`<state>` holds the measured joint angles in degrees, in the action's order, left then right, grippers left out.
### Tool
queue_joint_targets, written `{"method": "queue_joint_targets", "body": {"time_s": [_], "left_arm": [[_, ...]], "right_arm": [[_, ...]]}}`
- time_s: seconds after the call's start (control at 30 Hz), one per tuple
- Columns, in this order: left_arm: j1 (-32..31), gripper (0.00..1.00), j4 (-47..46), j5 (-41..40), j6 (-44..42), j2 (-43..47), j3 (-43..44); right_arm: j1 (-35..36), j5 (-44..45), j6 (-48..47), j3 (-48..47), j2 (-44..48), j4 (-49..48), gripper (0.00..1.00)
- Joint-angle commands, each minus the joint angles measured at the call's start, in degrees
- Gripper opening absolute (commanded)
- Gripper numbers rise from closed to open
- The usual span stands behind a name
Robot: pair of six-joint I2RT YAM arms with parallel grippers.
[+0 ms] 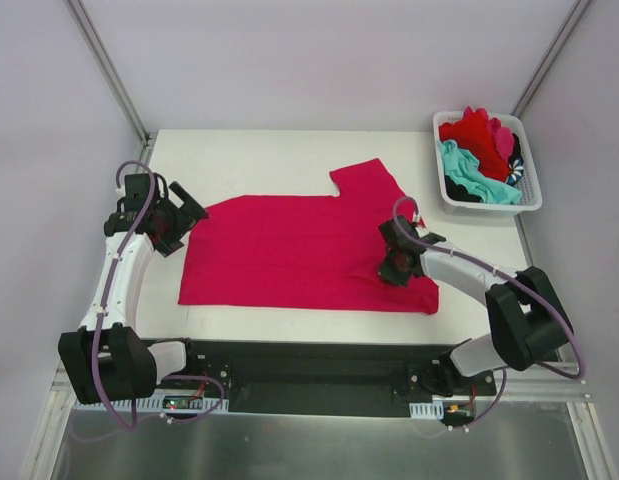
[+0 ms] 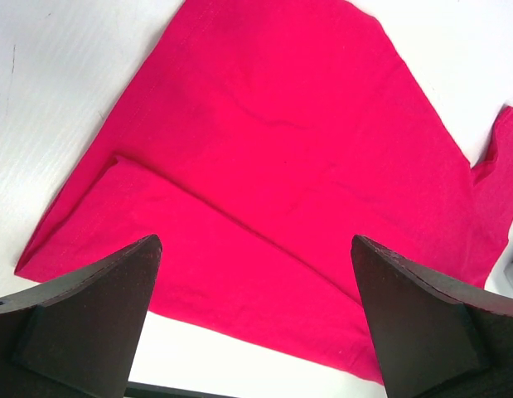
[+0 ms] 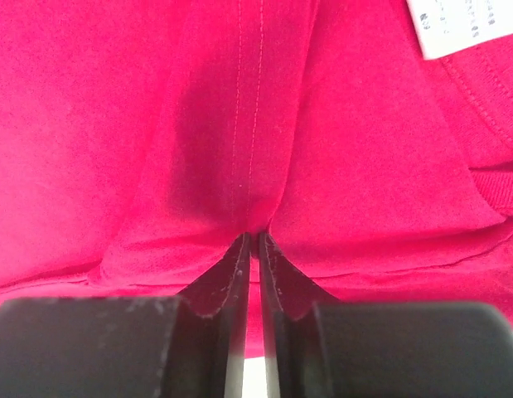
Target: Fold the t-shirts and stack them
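Note:
A large magenta-pink t-shirt [image 1: 289,250] lies partly folded on the white table, one sleeve pointing toward the far side. My right gripper [image 1: 394,262] sits on its right end near the collar. In the right wrist view the right gripper [image 3: 254,236] is shut on a pinched ridge of the pink fabric [image 3: 157,124] along a stitched seam, with a white label [image 3: 459,25] at the upper right. My left gripper [image 1: 184,225] hovers at the shirt's left edge. In the left wrist view the left gripper [image 2: 254,240] is open above the shirt's folded corner [image 2: 281,166], holding nothing.
A white slotted basket [image 1: 441,160] stands at the back right of the table. It holds a red t-shirt [image 1: 477,132], a teal one [image 1: 469,172] and a dark striped one [image 1: 516,172]. The table's near edge runs just below the pink shirt's hem.

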<state>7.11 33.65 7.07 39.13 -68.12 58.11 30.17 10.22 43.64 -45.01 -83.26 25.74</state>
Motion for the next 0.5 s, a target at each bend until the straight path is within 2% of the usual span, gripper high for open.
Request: {"method": "queue_joint_targets", "body": {"time_s": [0.0,0.07,0.3,0.47], "left_arm": [[-0.1,0.99,-0.2,0.4,-1.5,1.3,0.3],[-0.1,0.99,-0.1,0.2,-1.7,1.2,0.3],[-0.1,0.99,-0.1,0.2,-1.5,1.1,0.3],[-0.1,0.99,-0.2,0.0,-1.2,1.2,-0.4]], "right_arm": [[0.3,3.9,-1.4,-3.7,-1.7,0.0,0.10],[0.2,4.2,-1.9,-4.8,-2.3,-0.1,0.01],[0.3,4.4,-7.7,-13.4,-4.8,0.1,0.01],[0.2,2.8,-15.6,-24.3,-12.9,3.2,0.01]]}}
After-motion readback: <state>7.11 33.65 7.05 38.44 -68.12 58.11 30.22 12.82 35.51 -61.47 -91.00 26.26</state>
